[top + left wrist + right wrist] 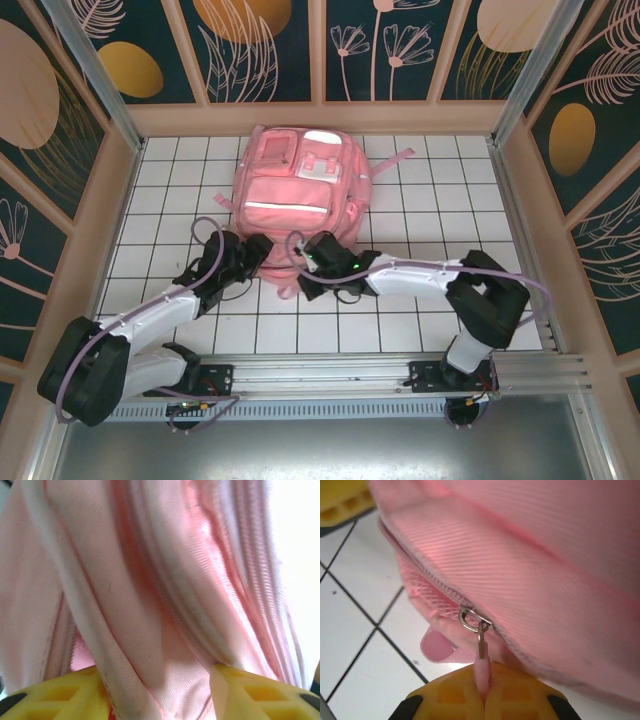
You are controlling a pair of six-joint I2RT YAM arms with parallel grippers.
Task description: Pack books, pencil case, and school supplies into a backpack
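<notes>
Pink backpack (pixel 300 190) with silvery stripes lies flat mid-tabletop (pixel 420 300), front pockets up. I see my left end effector (pixel 157 695) spread, a fabric fold between its fingers. Right end effector (pixel 484 682) pinches the pink zipper pull (pixel 481 647).

The left arm (pixel 150 318) and right arm (pixel 415 275) each have white tubular links between bulky black joint housings, a looping lilac cable (pixel 200 222), and a black base plate (pixel 205 382) bolted to a silver aluminium rail (pixel 330 375). A small green light (pixel 352 268) glows on the right wrist. The fingers (pixel 455 697) are yellow moulded plastic with ribbed recesses and black outer corners.
</notes>
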